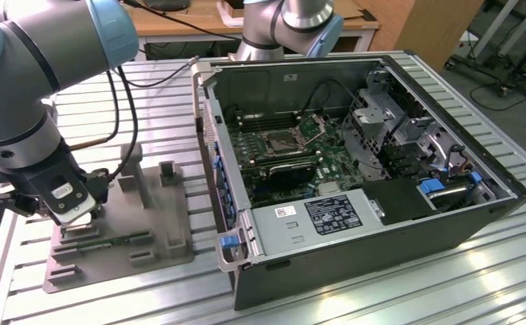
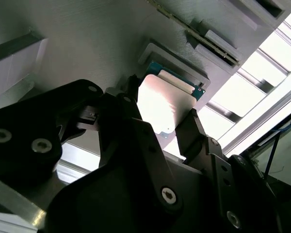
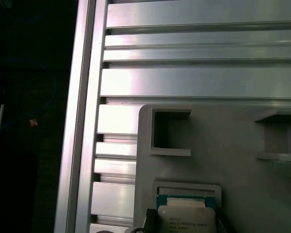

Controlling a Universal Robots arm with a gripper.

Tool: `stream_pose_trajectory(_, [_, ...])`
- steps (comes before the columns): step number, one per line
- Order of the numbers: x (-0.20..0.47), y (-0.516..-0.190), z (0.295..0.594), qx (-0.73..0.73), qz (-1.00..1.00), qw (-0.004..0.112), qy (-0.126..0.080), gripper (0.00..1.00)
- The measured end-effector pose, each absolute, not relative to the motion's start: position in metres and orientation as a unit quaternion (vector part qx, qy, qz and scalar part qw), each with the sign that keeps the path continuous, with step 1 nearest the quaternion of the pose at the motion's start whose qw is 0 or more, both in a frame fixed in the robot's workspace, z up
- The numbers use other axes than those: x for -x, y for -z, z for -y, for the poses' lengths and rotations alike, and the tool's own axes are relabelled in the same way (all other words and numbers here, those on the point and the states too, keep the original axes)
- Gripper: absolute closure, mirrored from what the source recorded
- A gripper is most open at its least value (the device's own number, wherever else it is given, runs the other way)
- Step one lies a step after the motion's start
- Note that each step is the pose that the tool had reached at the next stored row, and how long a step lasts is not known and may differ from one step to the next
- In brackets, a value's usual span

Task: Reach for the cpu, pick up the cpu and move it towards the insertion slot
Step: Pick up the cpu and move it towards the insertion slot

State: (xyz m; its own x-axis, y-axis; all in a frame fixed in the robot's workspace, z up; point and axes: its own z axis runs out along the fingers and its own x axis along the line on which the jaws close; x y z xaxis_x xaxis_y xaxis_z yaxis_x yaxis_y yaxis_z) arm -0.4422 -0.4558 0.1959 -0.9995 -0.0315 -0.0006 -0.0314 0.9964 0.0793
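The cpu (image 2: 166, 99) is a small silvery square with a teal-green rim, lying at its pocket on the grey fixture plate (image 1: 159, 223). My gripper (image 2: 163, 106) hangs low over that plate (image 1: 75, 218) at the exterior view's left, with one dark finger against each of two opposite edges of the cpu. The chip (image 3: 186, 219) and the pocket's raised frame also appear in the first wrist view. I cannot tell whether the chip has left the pocket floor. The insertion slot (image 1: 281, 141), a shiny metal frame with its lid raised, sits on the motherboard inside the open computer case.
The open computer case (image 1: 380, 223) lies on the slatted aluminium table (image 1: 425, 291), to the exterior view's right of the fixture plate. Upright grey blocks (image 1: 166, 172) rise from the plate near my gripper. A second arm's base (image 1: 281, 34) stands behind the case. The table edge (image 3: 82, 121) runs beside the plate.
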Motion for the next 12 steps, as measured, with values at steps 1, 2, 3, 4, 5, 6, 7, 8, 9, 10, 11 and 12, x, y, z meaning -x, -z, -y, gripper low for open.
stream_pose_trajectory(1, [0.4422,-0.1959,0.4558,-0.016,0.999,0.000,0.040,0.45])
stream_pose_trajectory(2, [0.4422,-0.1961,0.4558,-0.016,0.999,0.000,0.040,0.45])
stream_pose_trajectory(3, [0.4422,-0.1962,0.4558,-0.016,0.999,0.000,0.040,0.45])
stream_pose_trajectory(4, [0.4422,-0.1962,0.4558,-0.016,0.999,0.000,0.040,0.45])
stream_pose_trajectory(5, [0.4422,-0.1962,0.4558,-0.016,0.999,0.000,0.040,0.45])
stream_pose_trajectory(6, [0.4422,-0.1963,0.4558,-0.016,0.999,0.000,0.040,0.45])
stream_pose_trajectory(7, [0.4422,-0.1965,0.4558,-0.016,0.999,0.000,0.040,0.45])
stream_pose_trajectory(8, [0.4422,-0.1972,0.4558,-0.016,0.999,0.001,0.040,0.45])
stream_pose_trajectory(9, [0.4422,-0.1977,0.4558,-0.016,0.999,0.001,0.040,0.45])
stream_pose_trajectory(10, [0.4422,-0.1983,0.4558,-0.016,0.999,0.000,0.040,0.45])
stream_pose_trajectory(11, [0.4422,-0.1991,0.4558,-0.016,0.999,0.000,0.040,0.45])
stream_pose_trajectory(12, [0.4422,-0.1998,0.4558,-0.016,0.999,0.000,0.040,0.45])
